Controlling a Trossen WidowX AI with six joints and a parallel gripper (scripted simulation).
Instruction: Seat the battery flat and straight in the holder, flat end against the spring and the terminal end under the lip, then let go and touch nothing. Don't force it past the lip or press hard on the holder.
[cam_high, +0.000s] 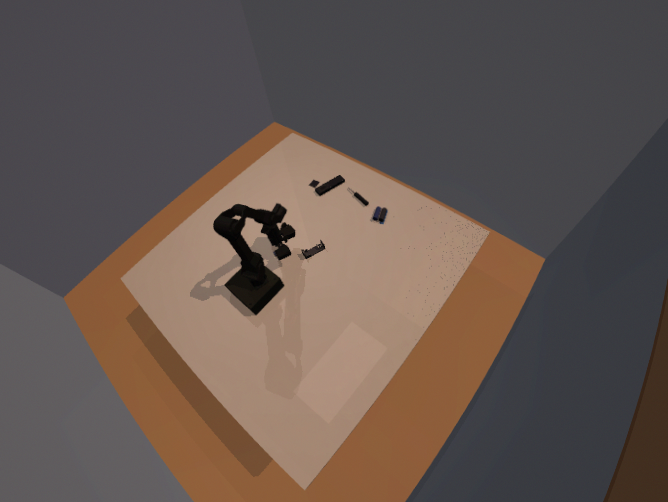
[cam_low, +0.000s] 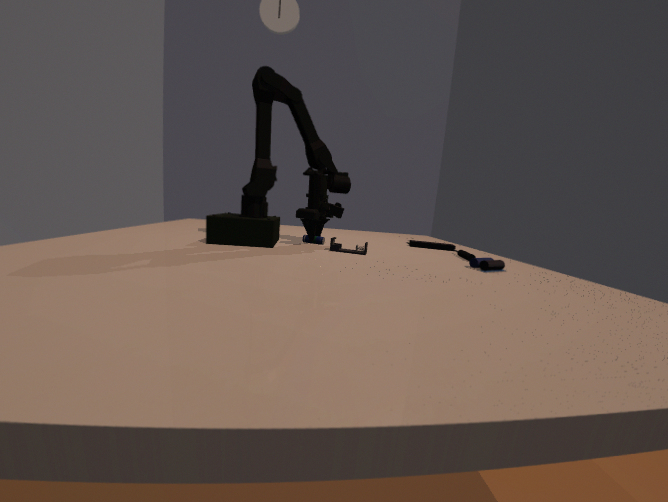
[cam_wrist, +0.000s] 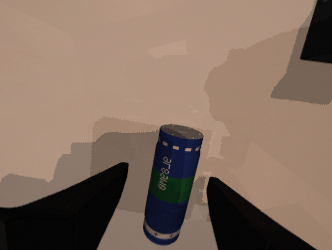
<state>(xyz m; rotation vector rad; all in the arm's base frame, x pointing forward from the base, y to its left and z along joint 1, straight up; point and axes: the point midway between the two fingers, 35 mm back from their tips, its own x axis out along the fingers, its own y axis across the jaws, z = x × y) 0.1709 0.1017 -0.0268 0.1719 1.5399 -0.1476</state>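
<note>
A blue battery with a green band (cam_wrist: 171, 185) (cam_low: 313, 239) lies on its side on the table, with a grey flat end at the top in the wrist view. My gripper (cam_wrist: 168, 176) (cam_low: 313, 235) points down over it and is open, one finger on each side, with a gap between the battery and each finger. The dark holder (cam_high: 314, 249) (cam_low: 349, 249) lies on the table close beside the gripper, empty, with raised ends; a dark corner of it (cam_wrist: 320, 37) shows at the top right of the wrist view. In the top view the arm hides the battery.
Farther off on the table (cam_high: 345, 291) lie a long black bar (cam_high: 329, 185) (cam_low: 432, 245), a small dark square (cam_high: 314, 183), a thin dark tool (cam_high: 360, 198) and a pair of blue and dark cylinders (cam_high: 380, 214) (cam_low: 487, 264). The arm's base (cam_high: 254, 289) stands near the gripper.
</note>
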